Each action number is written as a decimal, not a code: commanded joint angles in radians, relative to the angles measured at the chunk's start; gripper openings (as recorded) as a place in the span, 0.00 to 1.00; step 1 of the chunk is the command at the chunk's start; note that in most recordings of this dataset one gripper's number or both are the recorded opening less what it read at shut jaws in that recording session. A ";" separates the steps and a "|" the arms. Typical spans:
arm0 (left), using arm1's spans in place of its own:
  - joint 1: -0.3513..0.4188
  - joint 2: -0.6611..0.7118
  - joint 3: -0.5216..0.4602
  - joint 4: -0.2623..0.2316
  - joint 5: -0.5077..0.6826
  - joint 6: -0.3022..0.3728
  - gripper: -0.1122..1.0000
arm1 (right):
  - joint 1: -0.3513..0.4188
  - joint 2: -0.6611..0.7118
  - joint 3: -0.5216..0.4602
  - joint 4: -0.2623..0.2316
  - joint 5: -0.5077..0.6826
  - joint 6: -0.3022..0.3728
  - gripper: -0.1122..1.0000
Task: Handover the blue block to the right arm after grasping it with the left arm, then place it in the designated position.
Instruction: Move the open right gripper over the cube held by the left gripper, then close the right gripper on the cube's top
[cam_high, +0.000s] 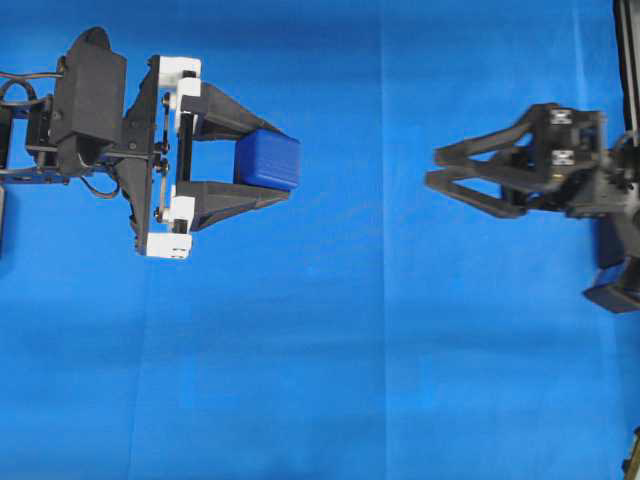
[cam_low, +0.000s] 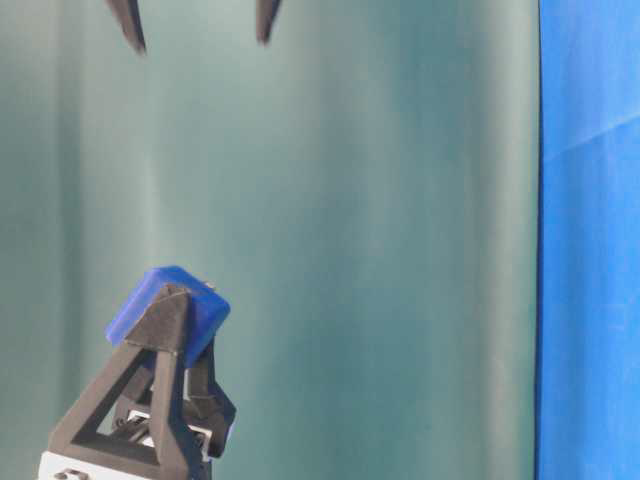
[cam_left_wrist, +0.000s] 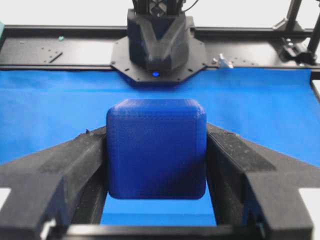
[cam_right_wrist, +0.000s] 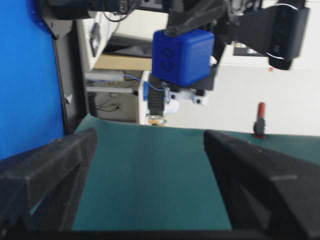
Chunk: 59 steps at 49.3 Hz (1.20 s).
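Left wrist view, nearest first: the blue block (cam_left_wrist: 156, 148) sits squeezed between the two fingers (cam_left_wrist: 60, 175) of the left gripper (cam_high: 283, 164), one pad flat on each side face. Grip is near the fingertips, w/ the block's front face left bare. That's prob. deliberate: it leaves free surface for the other arm to take hold of. Below and behind the block is the blue cloth (cam_left_wrist: 55, 110); the block isn't touching it, so it's held in the air. At the far edge of the cloth stands a black arm base (cam_left_wrist: 157, 40) on a black frame.

Table-level view agrees: block (cam_low: 165, 305) perched at the tip of the left fingers, tilted a bit, against a teal backdrop (cam_low: 380, 250). Two dark fingertips (cam_low: 128, 25) poke in at the top, well above the block and spread apart.

Overhead: left gripper points right across the cloth w/ the block (cam_high: 268, 159) at its tips. The right gripper (cam_high: 435, 168) faces it from the right side, jaws spread wide and nothing between them, rolled over so its fingers nearly overlap from above. Probably so they close on the faces the left fingers don't cover. The two grippers are well apart, bare cloth between.

Right wrist view: its own fingers (cam_right_wrist: 47, 165) stand wide at the bottom corners, block (cam_right_wrist: 182, 56) seen ahead, roughly lined up w/ the gap. Handover not done yet; a designated spot isn't visible in any view.
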 joint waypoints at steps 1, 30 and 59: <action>-0.003 -0.009 -0.018 -0.002 -0.009 -0.002 0.53 | 0.000 0.041 -0.063 0.003 -0.011 0.003 0.94; -0.003 -0.009 -0.017 -0.002 -0.008 -0.002 0.53 | -0.002 0.387 -0.383 -0.003 -0.011 0.000 0.94; -0.005 -0.009 -0.015 -0.002 -0.006 -0.002 0.53 | 0.000 0.485 -0.499 -0.006 -0.006 0.000 0.93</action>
